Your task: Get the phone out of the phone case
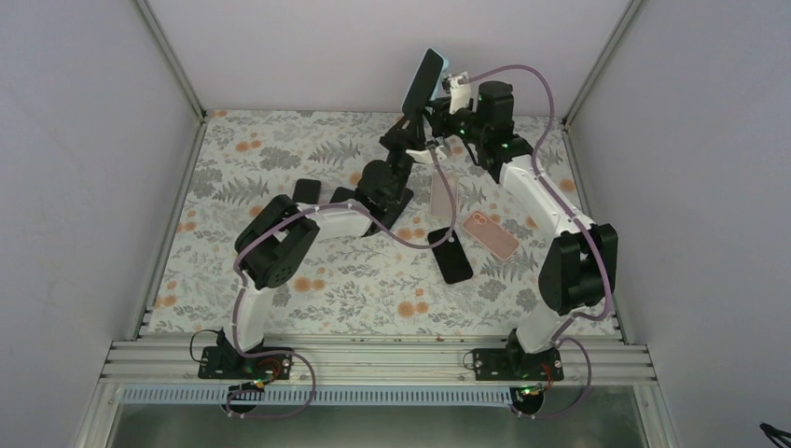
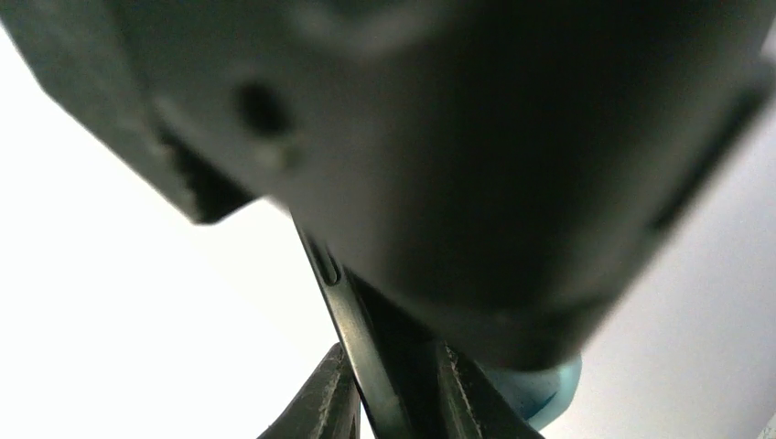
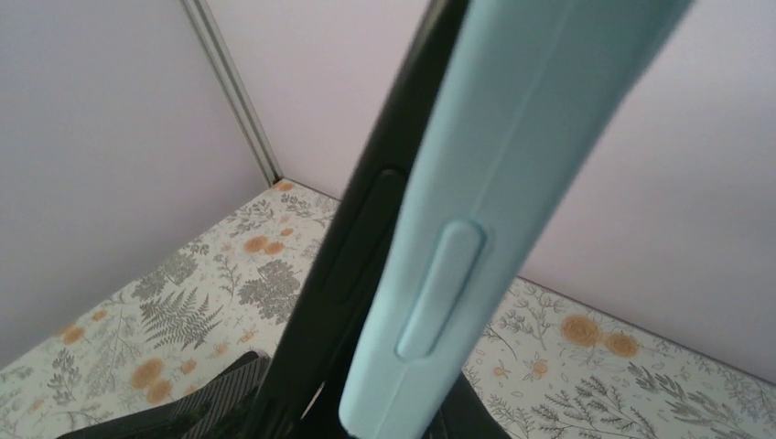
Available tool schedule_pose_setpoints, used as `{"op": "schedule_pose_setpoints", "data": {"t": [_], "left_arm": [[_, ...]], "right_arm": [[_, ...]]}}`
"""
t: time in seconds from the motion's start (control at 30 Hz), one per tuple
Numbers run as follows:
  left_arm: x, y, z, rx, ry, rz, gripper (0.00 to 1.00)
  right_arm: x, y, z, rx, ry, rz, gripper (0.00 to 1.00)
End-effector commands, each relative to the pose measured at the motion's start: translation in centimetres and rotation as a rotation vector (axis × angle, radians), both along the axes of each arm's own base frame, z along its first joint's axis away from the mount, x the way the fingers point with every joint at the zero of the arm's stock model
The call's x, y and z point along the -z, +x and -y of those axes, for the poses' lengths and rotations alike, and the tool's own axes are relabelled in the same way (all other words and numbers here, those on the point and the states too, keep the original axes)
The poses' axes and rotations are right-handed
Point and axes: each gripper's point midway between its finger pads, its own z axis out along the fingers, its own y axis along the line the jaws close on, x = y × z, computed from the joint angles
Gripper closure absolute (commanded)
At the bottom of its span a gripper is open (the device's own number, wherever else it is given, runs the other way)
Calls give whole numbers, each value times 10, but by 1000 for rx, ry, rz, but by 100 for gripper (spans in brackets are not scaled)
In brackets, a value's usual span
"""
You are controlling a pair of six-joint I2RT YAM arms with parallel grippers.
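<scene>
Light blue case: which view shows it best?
Right wrist: the light blue case is close up and edge-on, side button clear, dark phone against it. Top external shows only a thin blue edge; left wrist just a blurred corner.

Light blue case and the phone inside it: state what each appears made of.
The case: probably silicone or soft plastic; matte, rounded edges, moulded button bump. The phone: dark hard frame, perhaps metal or plastic; smooth with a slight sheen, material uncertain.
</scene>
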Motion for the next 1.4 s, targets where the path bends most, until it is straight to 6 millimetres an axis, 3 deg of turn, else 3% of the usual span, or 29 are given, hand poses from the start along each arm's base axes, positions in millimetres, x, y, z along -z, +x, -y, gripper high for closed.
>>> {"op": "schedule_pose_setpoints", "data": {"t": [0.0, 0.13, 0.37, 0.47, 0.6, 0.73, 0.9, 1.03, 1.13, 1.2, 1.27, 1.37], "left_arm": [[-104, -27, -57, -64, -165, 204, 98], [-103, -32, -61, -63, -158, 198, 98], [-93, -38, -68, -9, -151, 53, 98], [-87, -44, -74, -6, -126, 16, 98], [-61, -53, -85, -39, -24, -36, 98], [-27, -64, -103, -119, 115, -91, 98], [20, -74, -165, -342, 301, -156, 98], [46, -69, -252, -531, 306, -308, 98], [71, -62, -317, -622, 236, -460, 98], [80, -60, -351, -662, 195, -497, 98], [97, -62, -373, -694, 198, -541, 98], [129, -66, -389, -709, 215, -641, 98]], "right_arm": [[77, -14, 12, -24, -271, -116, 97], [80, -7, 35, 57, -371, -68, 97], [88, 14, 106, 267, -582, -19, 97], [70, 14, 133, 316, -571, -8, 97], [67, 4, 146, 283, -521, -59, 97], [90, -14, 146, 204, -494, -183, 97], [118, -44, 158, 86, -421, -353, 96], [150, -70, 171, 5, -370, -501, 97], [169, -71, 188, 9, -288, -558, 97], [177, -68, 199, 16, -255, -588, 97], [181, -66, 209, 26, -208, -609, 97], [194, -64, 222, 37, -177, -662, 97]]}}
